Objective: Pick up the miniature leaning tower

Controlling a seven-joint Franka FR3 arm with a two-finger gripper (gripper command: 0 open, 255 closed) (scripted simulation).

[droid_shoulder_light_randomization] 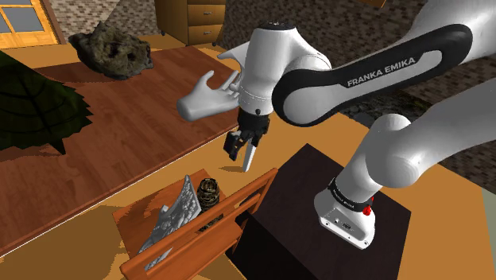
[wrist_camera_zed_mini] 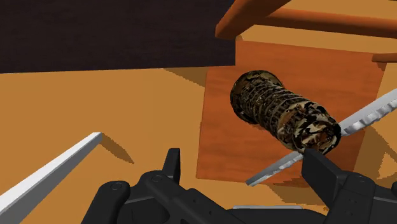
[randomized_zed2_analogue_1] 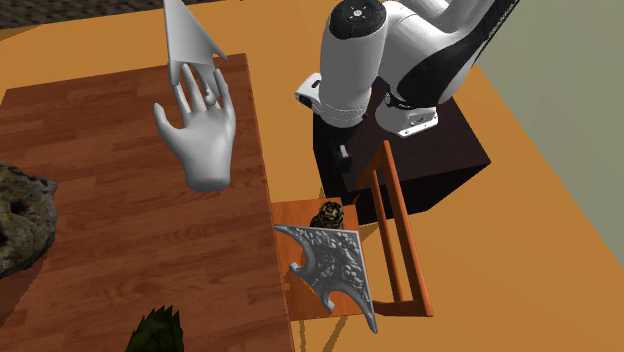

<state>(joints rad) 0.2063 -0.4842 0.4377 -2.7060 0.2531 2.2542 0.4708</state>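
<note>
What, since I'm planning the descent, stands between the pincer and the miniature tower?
Nothing visible lies directly between the open pincer and the miniature tower. A grey ornate blade rests close beside the tower on the chair seat, so it may crowd one finger.

We see our arm (droid_shoulder_light_randomization: 373, 87) as thick, rounded white shells joined by dark bands. Toward two o'clock in the shoulder view, the broadest black band bears white capitals (droid_shoulder_light_randomization: 387, 72) reading FRANKA EMIKA. Toward five o'clock the white base collar (droid_shoulder_light_randomization: 347, 213) carries a small red button (droid_shoulder_light_randomization: 366, 210) beside faint dark marks. Our gripper (droid_shoulder_light_randomization: 241, 151) is black and blocky, with round recesses in its body, and its fingers (wrist_camera_zed_mini: 326, 173) are flat and angular.
</note>
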